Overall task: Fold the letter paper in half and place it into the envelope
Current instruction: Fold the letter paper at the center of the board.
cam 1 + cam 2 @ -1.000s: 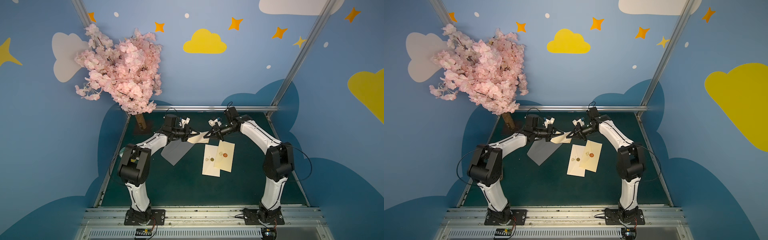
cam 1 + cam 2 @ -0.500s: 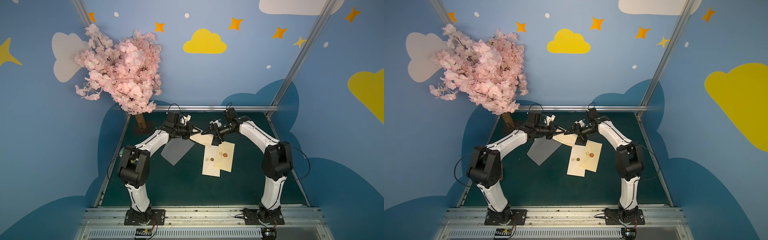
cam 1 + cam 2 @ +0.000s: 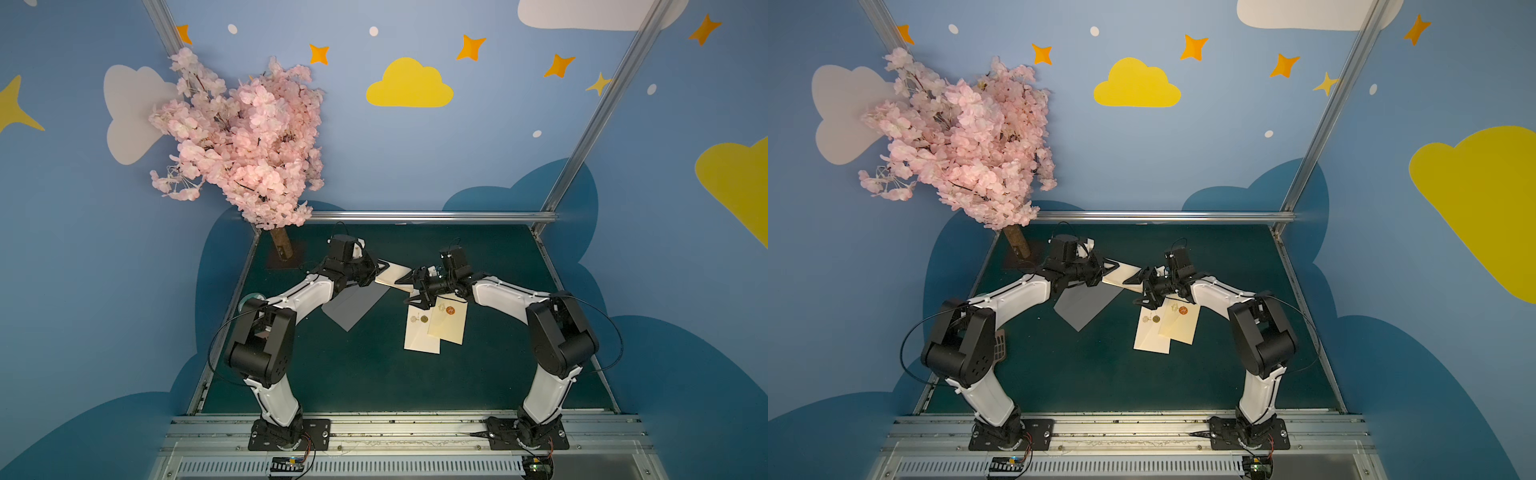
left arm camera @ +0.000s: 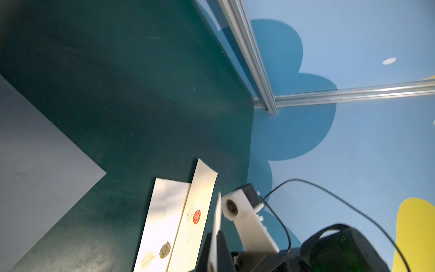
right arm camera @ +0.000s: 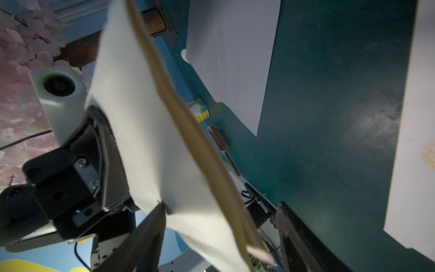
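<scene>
In both top views my left gripper [image 3: 377, 270] [image 3: 1106, 270] is shut on one end of the folded cream letter paper, held above the back of the green table. In the left wrist view that paper [image 4: 217, 219] shows edge-on between the shut jaws. My right gripper [image 3: 405, 291] [image 3: 1137, 291] is open at the paper's other end. In the right wrist view the paper [image 5: 146, 129] reaches between the spread fingers [image 5: 301, 235], with its corner against one of them. The grey envelope lies flat on the table below the left arm.
Two cream envelopes with wax seals [image 3: 422, 332] [image 3: 451, 320] overlap on the table under the right gripper. A pink blossom tree [image 3: 245, 145] stands at the back left corner. A metal rail [image 3: 415, 216] runs along the table's back edge.
My right gripper has opened and let go of the paper's end. The left gripper has kept its hold and carried the paper slightly to the left.
</scene>
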Tool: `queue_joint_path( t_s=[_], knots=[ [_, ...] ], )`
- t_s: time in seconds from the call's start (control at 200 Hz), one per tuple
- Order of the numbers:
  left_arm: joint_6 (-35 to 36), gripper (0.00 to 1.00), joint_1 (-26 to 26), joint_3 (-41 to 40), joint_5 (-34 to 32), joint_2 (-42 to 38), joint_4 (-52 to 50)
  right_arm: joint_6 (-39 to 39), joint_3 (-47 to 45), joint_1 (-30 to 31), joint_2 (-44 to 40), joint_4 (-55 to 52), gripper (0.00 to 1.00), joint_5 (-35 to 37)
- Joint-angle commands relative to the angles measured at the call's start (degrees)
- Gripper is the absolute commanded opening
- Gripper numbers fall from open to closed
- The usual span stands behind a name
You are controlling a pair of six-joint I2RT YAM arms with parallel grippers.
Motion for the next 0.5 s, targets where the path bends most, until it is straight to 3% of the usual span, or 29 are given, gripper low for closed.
queue_joint_path(
  t_s=[0.0,0.34,0.496],
  knots=[
    [-4.12,0.02,-0.11,-1.04,-3.33,-0.87,7.86,6.91,-0.52,0.11,-2.88,12.07,0.71,5.05],
    [-13.09,0.02,-0.85,-6.64,-5.20,0.55,21.00,11.37,-1.48,1.89,-1.77,21.52,0.69,13.02],
    [-14.72,0.02,-1.62,-7.77,-5.46,0.94,24.00,11.05,-0.95,2.84,-1.53,22.09,0.61,15.19]
  ],
)
